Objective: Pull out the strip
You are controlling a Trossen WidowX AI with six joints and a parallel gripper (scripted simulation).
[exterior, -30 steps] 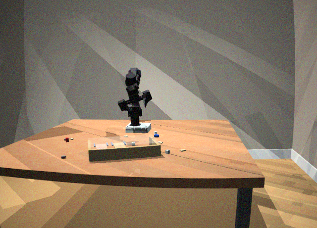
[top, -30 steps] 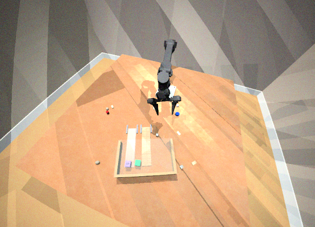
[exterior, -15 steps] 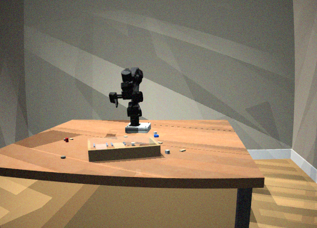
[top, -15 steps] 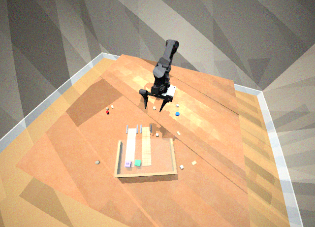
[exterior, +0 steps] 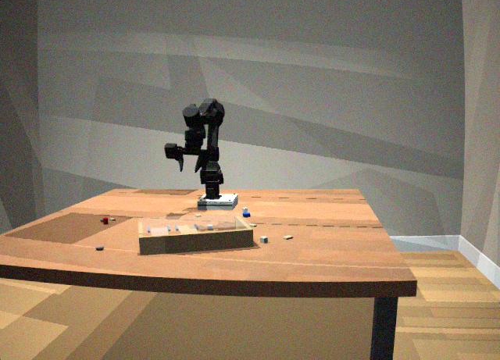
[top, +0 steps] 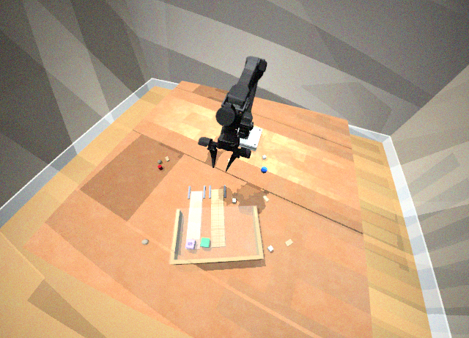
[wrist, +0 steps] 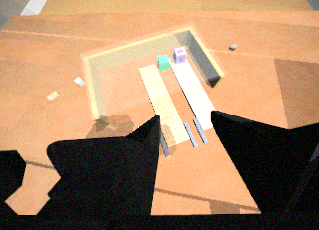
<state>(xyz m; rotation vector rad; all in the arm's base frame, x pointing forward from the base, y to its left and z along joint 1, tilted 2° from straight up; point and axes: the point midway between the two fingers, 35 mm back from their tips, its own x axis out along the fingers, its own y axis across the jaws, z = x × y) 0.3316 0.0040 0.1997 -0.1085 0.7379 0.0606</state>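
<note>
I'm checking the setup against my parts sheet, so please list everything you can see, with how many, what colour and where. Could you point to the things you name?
Labelled cube (top: 190, 244) (wrist: 180, 55): one, purple, on the plain strip's far end
Plain strip (top: 194, 215) (wrist: 193, 88): one, whitish, partly inside the frame
Green cube (top: 204, 242) (wrist: 163, 63): one, green, between the strips' far ends
Gridded strip (top: 218, 221) (wrist: 160, 98): one, cream, beside the plain strip
Upright bars (top: 189, 192): four, blue-grey, flanking the strips' near ends
Frame (top: 219, 260) (exterior: 198, 243) (wrist: 135, 42): one, pale wood, three-sided, on the table
Table (top: 322, 281) (exterior: 302, 267) (wrist: 264, 91): one, orange-brown wood, under everything
Small scattered bits: several, red, blue, white, grey and tan, around the frame
Arm (top: 248, 75) (exterior: 212, 136): one, black, on a white base
Fingers (top: 231, 160) (exterior: 180, 163): two, black, apart above the table
</note>
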